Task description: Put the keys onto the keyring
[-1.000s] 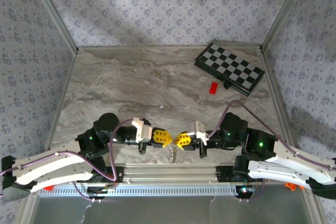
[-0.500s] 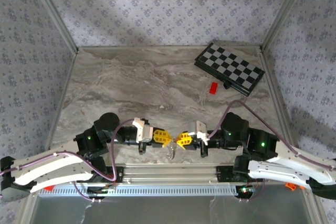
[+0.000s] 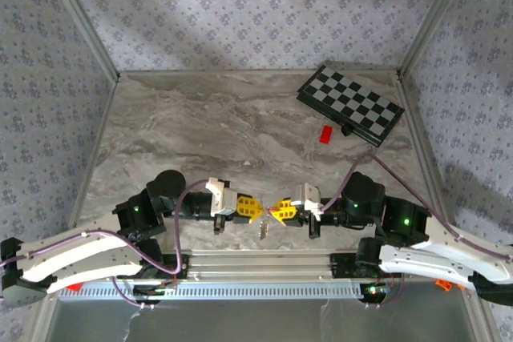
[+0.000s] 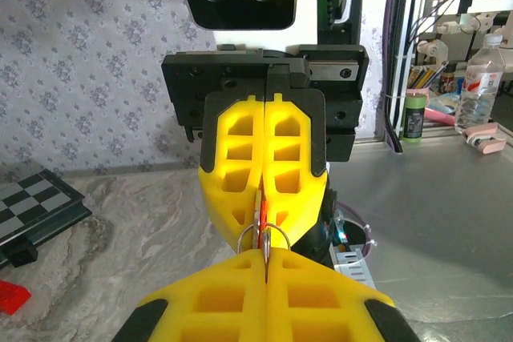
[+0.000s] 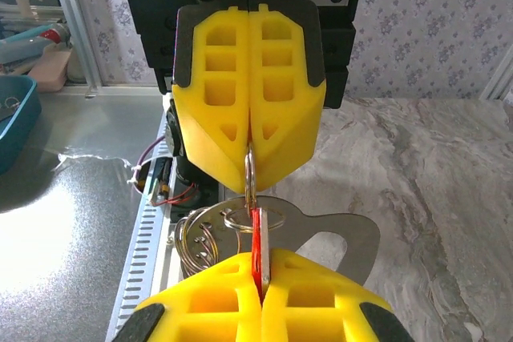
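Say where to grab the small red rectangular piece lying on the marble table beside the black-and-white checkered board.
Come at the small red rectangular piece from straight above and pinch its two long edges. It lies flat on the marble table, so nothing offers itself from the side. The black-and-white checkered board sits close on its right, so the jaws should probably open only a little.

A grey, marble-patterned tabletop (image 3: 200,134) carries two loose things at its far right corner. A folded black-and-white checkered chessboard (image 3: 350,105) lies flat and askew there. A small red rectangular block (image 3: 326,134) rests just beside the board's near-left edge.
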{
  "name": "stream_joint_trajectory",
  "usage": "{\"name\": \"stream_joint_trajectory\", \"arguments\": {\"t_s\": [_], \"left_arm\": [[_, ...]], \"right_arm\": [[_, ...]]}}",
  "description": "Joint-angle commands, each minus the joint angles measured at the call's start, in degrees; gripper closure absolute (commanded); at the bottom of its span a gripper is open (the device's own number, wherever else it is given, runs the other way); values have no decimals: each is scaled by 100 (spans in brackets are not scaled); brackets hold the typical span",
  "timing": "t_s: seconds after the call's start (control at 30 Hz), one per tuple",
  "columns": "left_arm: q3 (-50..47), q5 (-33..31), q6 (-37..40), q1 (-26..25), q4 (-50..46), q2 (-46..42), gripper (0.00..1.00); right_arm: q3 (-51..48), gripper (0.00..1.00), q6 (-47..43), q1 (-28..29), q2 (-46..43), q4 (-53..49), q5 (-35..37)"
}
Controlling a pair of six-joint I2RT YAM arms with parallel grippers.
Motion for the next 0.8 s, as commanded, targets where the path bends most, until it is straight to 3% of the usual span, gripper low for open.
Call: {"name": "stream_joint_trajectory", "arguments": {"t_s": [0.0,0.77], "left_arm": [[121,-69,-20,-12,-227,86,100],[74,41,-22,-12,-220,184,100]], "right_arm": [[188,100,-103,40,-52,283,-41],[307,100,-158,145,124,250,-308]]}}
